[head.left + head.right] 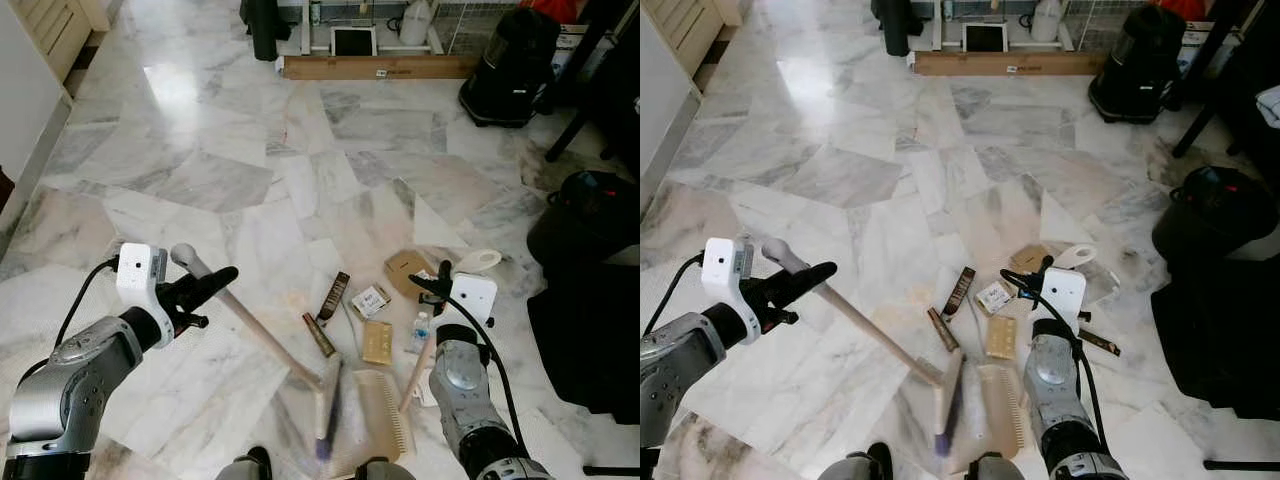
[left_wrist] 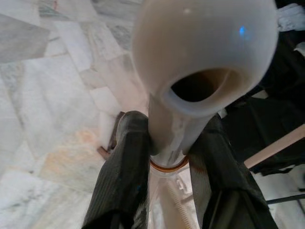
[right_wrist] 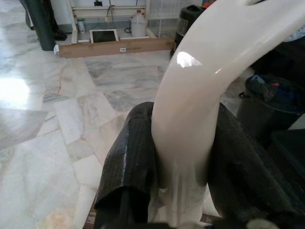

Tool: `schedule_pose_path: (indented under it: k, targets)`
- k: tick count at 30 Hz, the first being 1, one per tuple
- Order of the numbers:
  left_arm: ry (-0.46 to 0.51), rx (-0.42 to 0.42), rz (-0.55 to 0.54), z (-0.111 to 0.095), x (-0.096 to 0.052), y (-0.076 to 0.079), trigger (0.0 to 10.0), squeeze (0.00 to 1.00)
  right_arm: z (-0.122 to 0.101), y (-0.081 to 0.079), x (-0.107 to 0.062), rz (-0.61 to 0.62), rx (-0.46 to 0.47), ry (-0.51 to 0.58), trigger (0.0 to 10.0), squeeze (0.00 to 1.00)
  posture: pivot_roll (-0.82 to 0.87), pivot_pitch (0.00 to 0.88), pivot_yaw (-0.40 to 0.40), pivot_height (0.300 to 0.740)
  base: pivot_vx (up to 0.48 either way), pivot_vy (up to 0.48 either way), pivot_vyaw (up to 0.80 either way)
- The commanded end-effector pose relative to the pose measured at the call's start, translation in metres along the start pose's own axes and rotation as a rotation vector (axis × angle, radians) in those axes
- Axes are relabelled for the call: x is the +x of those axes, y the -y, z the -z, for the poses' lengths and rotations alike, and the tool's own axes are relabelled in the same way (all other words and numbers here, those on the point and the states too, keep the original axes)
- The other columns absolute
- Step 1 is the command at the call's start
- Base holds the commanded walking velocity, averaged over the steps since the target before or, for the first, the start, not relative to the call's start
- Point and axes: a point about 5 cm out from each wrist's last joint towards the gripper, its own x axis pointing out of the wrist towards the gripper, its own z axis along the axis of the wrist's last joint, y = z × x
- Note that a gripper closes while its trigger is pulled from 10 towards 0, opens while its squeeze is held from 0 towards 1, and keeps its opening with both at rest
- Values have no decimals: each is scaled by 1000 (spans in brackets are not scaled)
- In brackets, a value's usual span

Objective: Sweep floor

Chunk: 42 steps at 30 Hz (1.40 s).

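My left gripper (image 1: pixel 215 285) is shut on the top of a pale broom handle (image 1: pixel 250 325), which slants down to the broom head (image 1: pixel 325 400) on the marble floor. In the left wrist view the fingers (image 2: pixel 125 176) clamp the handle (image 2: pixel 200 47) below its rounded end. My right gripper (image 1: pixel 437 280) is shut on the cream handle (image 3: pixel 200 81) of a ribbed dustpan (image 1: pixel 378 425) that rests beside the broom head. Litter lies just beyond them: a brown card piece (image 1: pixel 408 268), a small packet (image 1: pixel 370 300), a dark bar (image 1: pixel 333 296), a gold packet (image 1: pixel 377 342) and a small bottle (image 1: pixel 420 330).
A black bin (image 1: pixel 590 215) and a black bag (image 1: pixel 590 340) crowd the right side. A black vacuum cleaner and a long cardboard box stand at the far end. A wall (image 1: pixel 25 100) runs along the left. Open marble floor (image 1: pixel 230 160) lies ahead.
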Motion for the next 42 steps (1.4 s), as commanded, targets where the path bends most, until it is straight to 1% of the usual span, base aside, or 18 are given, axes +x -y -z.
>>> schedule_pose_path:
  k: [1,4,9,12,13,14,15,17,21,23,28,29,33,34,36,37,38,42]
  targets:
    - [25,-28,57,-6,-3,6,10000,0,2,-2,-2,4,30,-10,10000,0,95,208,-17,740,0,0,0]
    - [32,-17,74,-9,-3,9,10000,0,2,-2,0,5,33,-11,10000,0,97,203,-16,740,0,0,0]
    - [61,26,44,-15,-1,8,10000,0,1,-1,1,11,40,-11,10000,0,94,194,-16,740,0,0,0]
    - [164,103,-33,-35,1,3,10000,0,-2,0,3,11,45,0,10000,0,94,186,-17,740,0,0,0]
    - [223,150,-66,-47,1,3,10000,0,-3,0,4,11,47,7,10000,0,92,180,-17,740,0,0,0]
    - [252,172,-87,-52,1,2,10000,0,-4,0,5,11,48,11,10000,0,92,180,-17,740,0,0,0]
    - [252,172,-87,-52,1,2,10000,0,-4,0,5,11,48,11,10000,0,92,180,-17,740,0,0,0]
    - [379,194,-144,-71,-1,1,10000,0,-8,1,7,13,56,31,10000,0,88,173,-17,740,0,0,0]
    - [465,204,-166,-83,-3,4,10000,0,-11,1,8,13,61,43,10000,0,87,169,-18,740,0,0,0]
    - [536,198,-188,-91,-4,6,10000,0,-13,2,9,10,66,56,10000,0,85,163,-20,740,0,0,0]
    - [580,211,-226,-94,-5,4,10000,0,-14,2,9,4,68,64,10000,0,84,157,-23,740,0,0,0]
    - [595,220,-253,-94,-6,2,10000,0,-14,3,9,1,70,69,10000,0,84,155,-23,740,0,0,0]
    - [575,275,-300,-88,-5,-2,10000,0,-16,5,9,7,106,73,10000,0,80,147,-24,740,0,0,0]
    - [572,279,-318,-84,-5,-4,10000,0,-17,6,9,8,108,80,10000,0,78,145,-24,740,0,0,0]
    - [542,290,-357,-69,-3,-8,10000,0,-22,7,7,9,141,104,10000,0,69,139,-24,740,0,0,0]
    - [542,290,-357,-69,-3,-8,10000,0,-22,7,7,9,141,104,10000,0,69,139,-24,740,0,0,0]
    - [521,310,-371,-61,-2,-9,10000,0,-25,7,6,7,157,118,10000,0,63,138,-23,740,0,0,0]
    - [496,320,-399,-46,1,-11,10000,0,-34,6,4,0,182,157,10000,0,48,125,-22,740,0,0,0]
